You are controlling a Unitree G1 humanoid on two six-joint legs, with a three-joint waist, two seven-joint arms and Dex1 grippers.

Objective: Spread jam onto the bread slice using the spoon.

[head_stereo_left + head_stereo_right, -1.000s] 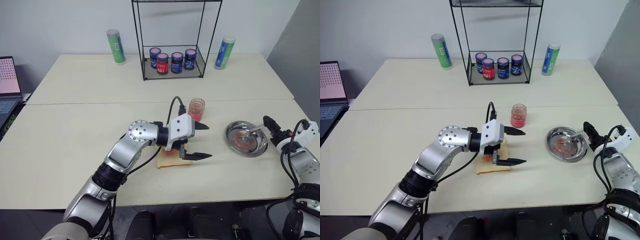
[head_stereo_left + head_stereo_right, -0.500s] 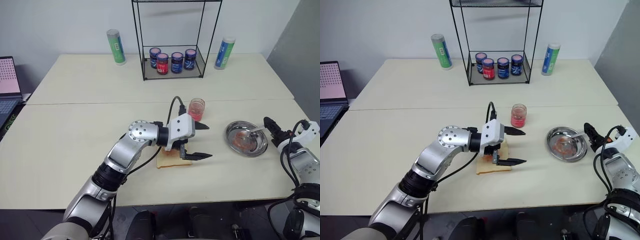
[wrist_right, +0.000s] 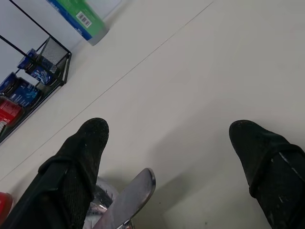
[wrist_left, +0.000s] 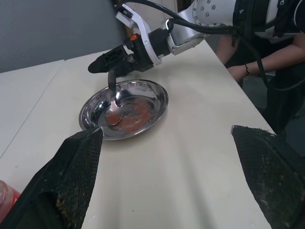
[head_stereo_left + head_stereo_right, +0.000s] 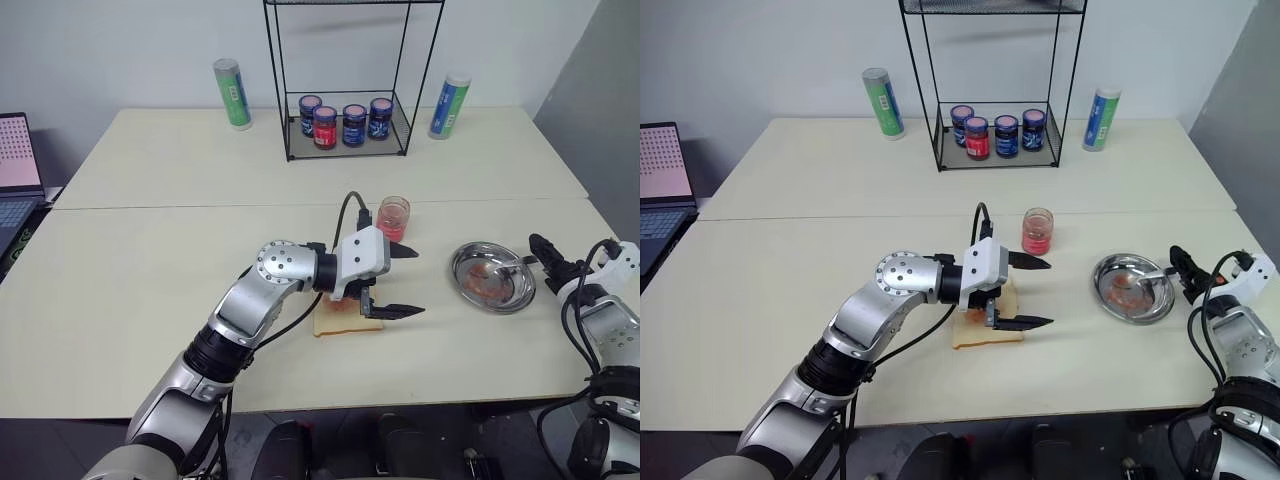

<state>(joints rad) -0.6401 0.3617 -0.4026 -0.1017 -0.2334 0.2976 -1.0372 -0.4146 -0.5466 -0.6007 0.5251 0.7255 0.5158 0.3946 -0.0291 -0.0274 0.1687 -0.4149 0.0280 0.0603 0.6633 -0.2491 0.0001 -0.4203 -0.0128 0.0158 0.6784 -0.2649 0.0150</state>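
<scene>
The bread slice [image 5: 338, 324] lies on the table's near half, mostly under my left gripper [image 5: 419, 282], which hovers over it open and empty, pointing right. The clear jar of pinkish jam [image 5: 394, 216] stands just behind that gripper. To the right sits a round steel dish [image 5: 470, 285] smeared with red jam [image 4: 136, 117]. The spoon [image 4: 114, 114] rests in the dish, its bowl down in the jam. Its handle end [image 3: 131, 198] lies between the wide-apart fingers of my right gripper [image 3: 169, 131], which is open at the dish's right rim [image 5: 545, 258].
A wire rack [image 5: 345, 150] holding several dark-lidded jars stands at the back centre. A green tube [image 5: 232, 93] is left of it and a blue-green tube [image 5: 449, 105] right. A laptop [image 5: 12, 170] sits at the far left edge. A person [image 4: 257, 52] is beside the table's right end.
</scene>
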